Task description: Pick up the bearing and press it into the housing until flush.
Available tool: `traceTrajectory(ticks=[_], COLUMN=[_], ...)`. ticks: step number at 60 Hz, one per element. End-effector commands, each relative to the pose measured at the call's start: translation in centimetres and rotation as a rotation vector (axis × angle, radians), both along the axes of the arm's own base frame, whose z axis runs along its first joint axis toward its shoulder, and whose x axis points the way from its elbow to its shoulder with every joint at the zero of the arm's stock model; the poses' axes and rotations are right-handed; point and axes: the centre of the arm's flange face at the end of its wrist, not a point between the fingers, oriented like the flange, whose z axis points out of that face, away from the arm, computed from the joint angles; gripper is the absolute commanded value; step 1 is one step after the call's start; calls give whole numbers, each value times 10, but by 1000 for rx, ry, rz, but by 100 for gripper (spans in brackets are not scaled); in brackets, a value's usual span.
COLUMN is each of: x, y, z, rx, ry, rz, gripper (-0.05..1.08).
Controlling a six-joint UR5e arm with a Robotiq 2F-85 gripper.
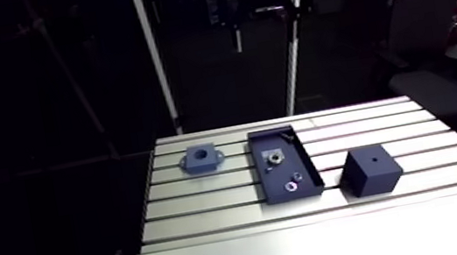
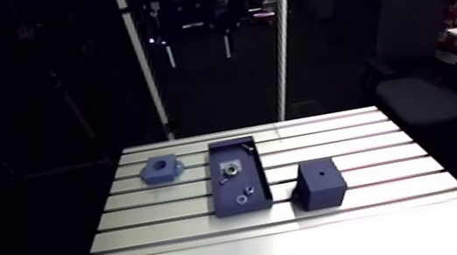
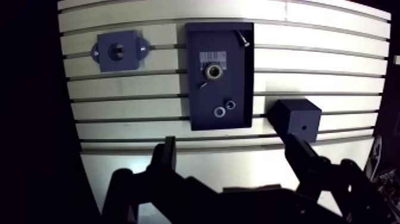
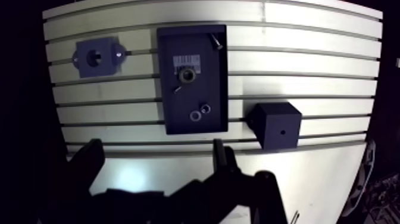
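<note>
bearing (image 3: 213, 71) lies in tray (image 3: 204, 117) ahead of the spread, empty pincer (image 3: 232, 145).

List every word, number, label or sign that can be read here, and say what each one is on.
White label on the floor of the tray, next to the bearing: dark barcode-like marks, too blurred to read.
Housing, block, table: no text or sign shows on them.
Nothing here can be quoted.
</note>
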Motion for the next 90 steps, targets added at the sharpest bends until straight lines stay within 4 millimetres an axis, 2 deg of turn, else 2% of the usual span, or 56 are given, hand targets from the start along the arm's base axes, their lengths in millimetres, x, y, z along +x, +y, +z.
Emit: traceTrajectory(ticks=[1,39,52,67,74,80,82,83,84,90], x=[49,50,48,35,18,15,10,10,8,1], y=[-37,-35,-34,-18,-7,-6,-5,-5,-4,-2], z=[57,61,55,27,-3,-16,-30,-30,-37,-58], rx=[6,9,11,13,14,13,12,12,11,7], ry=[-3,5,3,8,33,34,20,20,12,-3], rz=[72,71,68,41,53,64,63,63,62,60], gripper=[0,0,0,0,0,2,14,14,20,25])
